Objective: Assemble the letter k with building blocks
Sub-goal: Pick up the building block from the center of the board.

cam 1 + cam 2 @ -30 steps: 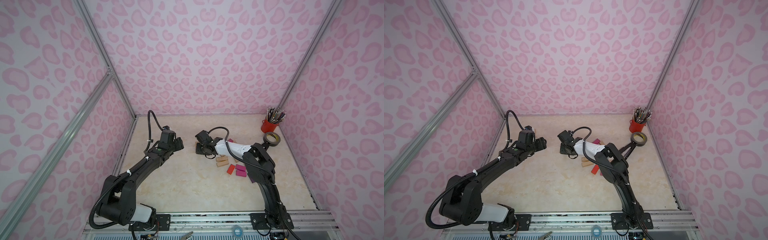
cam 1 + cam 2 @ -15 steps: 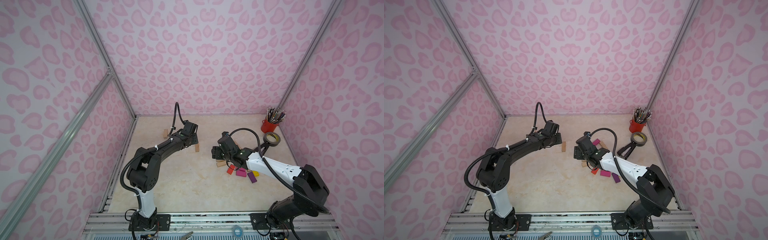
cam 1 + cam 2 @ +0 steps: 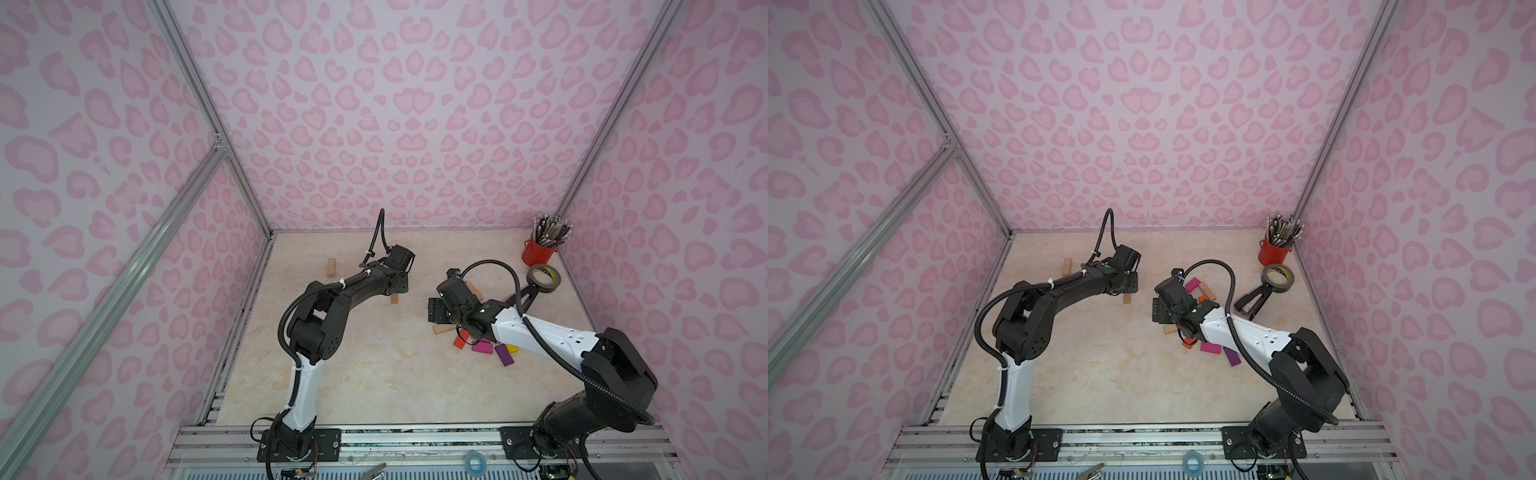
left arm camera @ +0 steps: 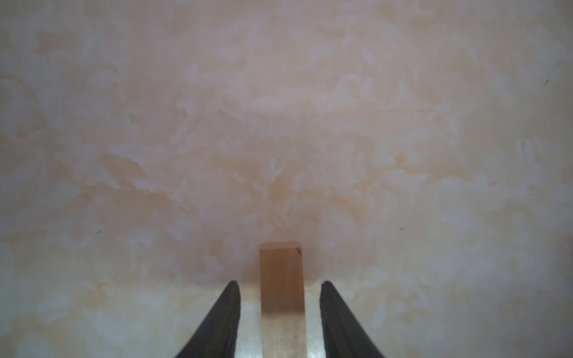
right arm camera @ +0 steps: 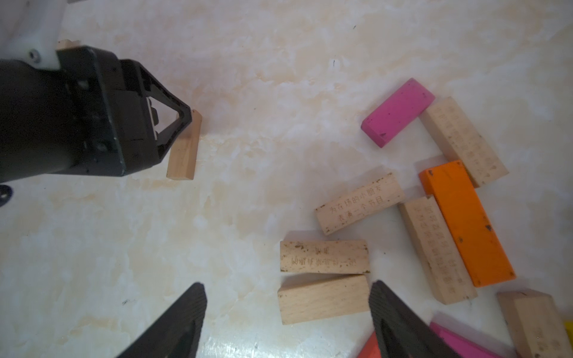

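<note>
Left arm [image 3: 303, 386], right arm [image 3: 540, 336]: white shells, black joints, corrugated cables [image 3: 380, 226]; right pincer [image 5: 287, 282] black, ribbed.

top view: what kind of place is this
Probably a robot test booth: a left arm and right arm bolted to a metal rail, pink-patterned walls on aluminium framing, and a marble-look tabletop with building blocks.

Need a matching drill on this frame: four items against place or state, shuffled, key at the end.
Items
1. tape roll
2. red cup
3. orange block
4. plain block

Place or state
A. back corner, holding pencils
B. between the open left jaws, a gap on each side
C. next to the stapler
D. lying alongside an engraved block

Pairs: 1-C, 2-A, 3-D, 4-B
</note>
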Controlling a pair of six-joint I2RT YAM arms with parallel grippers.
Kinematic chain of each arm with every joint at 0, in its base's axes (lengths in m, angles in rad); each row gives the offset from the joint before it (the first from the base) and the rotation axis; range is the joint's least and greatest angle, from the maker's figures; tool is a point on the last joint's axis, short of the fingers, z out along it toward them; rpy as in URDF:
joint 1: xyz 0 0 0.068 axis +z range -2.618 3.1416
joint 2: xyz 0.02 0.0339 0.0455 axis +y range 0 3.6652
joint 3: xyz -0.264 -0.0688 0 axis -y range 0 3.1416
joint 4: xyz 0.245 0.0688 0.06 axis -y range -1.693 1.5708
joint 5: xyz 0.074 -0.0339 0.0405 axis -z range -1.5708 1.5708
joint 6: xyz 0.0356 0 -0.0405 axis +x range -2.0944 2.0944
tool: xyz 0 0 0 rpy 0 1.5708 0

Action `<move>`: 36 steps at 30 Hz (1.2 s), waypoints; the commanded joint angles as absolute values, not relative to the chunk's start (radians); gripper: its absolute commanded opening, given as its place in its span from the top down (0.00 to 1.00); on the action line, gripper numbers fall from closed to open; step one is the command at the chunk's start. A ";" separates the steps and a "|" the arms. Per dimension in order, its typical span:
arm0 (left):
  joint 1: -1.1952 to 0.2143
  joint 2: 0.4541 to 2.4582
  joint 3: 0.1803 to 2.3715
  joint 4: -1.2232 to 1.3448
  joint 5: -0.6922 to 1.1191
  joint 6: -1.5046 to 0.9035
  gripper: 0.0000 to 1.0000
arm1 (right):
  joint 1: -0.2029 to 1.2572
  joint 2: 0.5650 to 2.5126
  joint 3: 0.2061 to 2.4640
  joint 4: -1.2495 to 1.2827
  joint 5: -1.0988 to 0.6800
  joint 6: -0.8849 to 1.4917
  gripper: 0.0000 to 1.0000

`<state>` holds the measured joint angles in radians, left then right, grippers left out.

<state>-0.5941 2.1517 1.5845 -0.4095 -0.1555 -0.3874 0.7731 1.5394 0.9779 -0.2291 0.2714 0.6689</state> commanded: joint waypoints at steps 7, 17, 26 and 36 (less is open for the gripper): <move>-0.596 2.194 1.618 -0.448 -0.148 -0.380 0.67 | 0.767 1.539 0.979 -0.236 0.268 0.666 0.16; -0.594 2.219 1.628 -0.471 -0.147 -0.385 0.74 | 0.765 1.528 0.994 -0.246 0.267 0.663 0.15; -0.594 2.224 1.632 -0.473 -0.143 -0.380 0.75 | 0.764 1.516 0.996 -0.252 0.259 0.663 0.14; -0.594 2.220 1.631 -0.472 -0.139 -0.380 0.74 | 0.763 1.513 1.000 -0.254 0.256 0.661 0.14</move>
<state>-0.5949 2.2192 1.6321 -0.4412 -0.1413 -0.3832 0.7647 1.5116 0.9966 -0.2493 0.2554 0.6682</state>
